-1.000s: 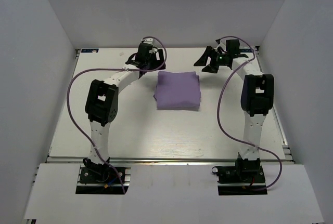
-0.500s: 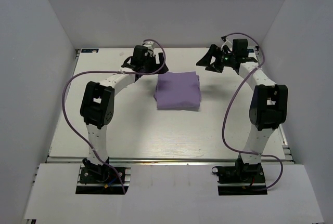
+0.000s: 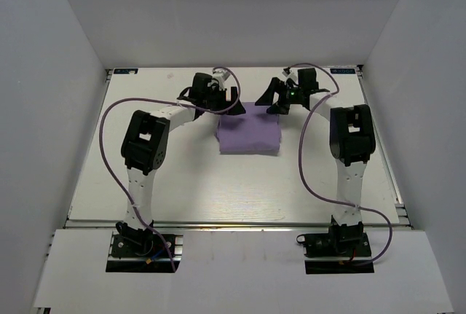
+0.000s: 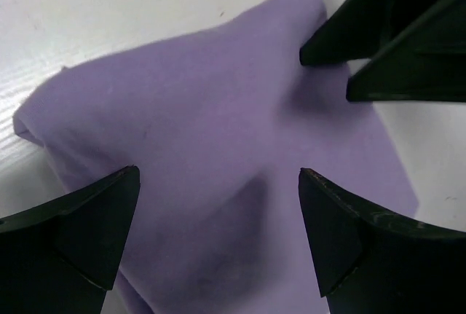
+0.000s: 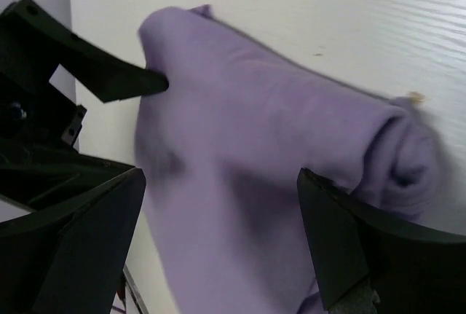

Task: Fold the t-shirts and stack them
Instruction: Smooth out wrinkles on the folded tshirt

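Although only one t-shirt (image 3: 249, 130) is in view, it lies folded into a compact rectangle on the far middle part of the table (image 3: 182, 175), so the folding of this piece looks nearly or fully done. The left gripper (image 3: 231, 100) stands at its far left corner and the right gripper (image 3: 271, 99) at its far right corner. Both have their jaws wide apart and hold nothing. In the wrist views the purple cloth fills the space between the fingers, but it cannot be told whether they touch it. No second shirt and no pile is visible, so the stacking is probably what is left, perhaps after one last fold.
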Controlling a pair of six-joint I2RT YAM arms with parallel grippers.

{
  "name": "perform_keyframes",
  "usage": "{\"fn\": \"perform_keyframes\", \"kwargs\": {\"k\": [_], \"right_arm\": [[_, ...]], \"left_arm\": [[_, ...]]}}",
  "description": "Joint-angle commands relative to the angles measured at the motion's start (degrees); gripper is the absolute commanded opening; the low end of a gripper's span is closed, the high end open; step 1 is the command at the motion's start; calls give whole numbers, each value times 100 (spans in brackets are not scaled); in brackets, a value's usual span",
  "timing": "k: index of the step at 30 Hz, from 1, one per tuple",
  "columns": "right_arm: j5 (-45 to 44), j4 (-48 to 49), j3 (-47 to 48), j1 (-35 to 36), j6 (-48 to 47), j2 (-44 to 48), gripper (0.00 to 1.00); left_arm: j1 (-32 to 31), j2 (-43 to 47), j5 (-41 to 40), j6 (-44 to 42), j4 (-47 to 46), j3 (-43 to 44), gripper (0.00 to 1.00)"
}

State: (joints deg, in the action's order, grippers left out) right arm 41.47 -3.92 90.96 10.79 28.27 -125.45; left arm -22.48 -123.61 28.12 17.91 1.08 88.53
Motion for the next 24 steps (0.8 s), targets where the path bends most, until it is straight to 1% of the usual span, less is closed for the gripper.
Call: {"fn": "perform_keyframes", "kwargs": {"k": [1, 7, 11, 14, 16, 18, 19, 20, 21, 23, 24], "right_arm": [[-190, 709, -43, -173, 469, -322, 90], [-649, 551, -271, -375, 539, -726, 90], [-571, 524, -429, -428, 539, -911, 90], [-518, 524, -526, -428, 416, -815, 90], [-456, 498, -491, -419, 241, -544, 90], [-438, 428, -456, -402, 40, -228, 90], [-438, 401, -395, -402, -5, 35, 90], [-447, 401, -395, -402, -110, 168, 90], [-447, 227, -421, -384, -251, 631, 90], [-535, 199, -639, -393, -383, 950, 90], [-631, 164, -728, -384, -419, 1291, 90]], "left_arm": [[-2, -250, 343, -236, -55, -20, 100], [51, -628, 343, -534, 243, 33, 100], [51, -629, 422, -587, 243, -28, 100], [51, -481, 562, -587, 138, -90, 100], [51, -261, 616, -640, 138, -21, 100], [51, -94, 476, -640, 251, 120, 100], [-1, 3, 345, -640, 452, 277, 100], [-2, 204, -5, -640, 576, 340, 100], [-2, 328, -139, -640, 673, 340, 100], [-2, 626, -332, -456, 622, 166, 100], [-2, 976, -429, -351, 552, -158, 100]]}}
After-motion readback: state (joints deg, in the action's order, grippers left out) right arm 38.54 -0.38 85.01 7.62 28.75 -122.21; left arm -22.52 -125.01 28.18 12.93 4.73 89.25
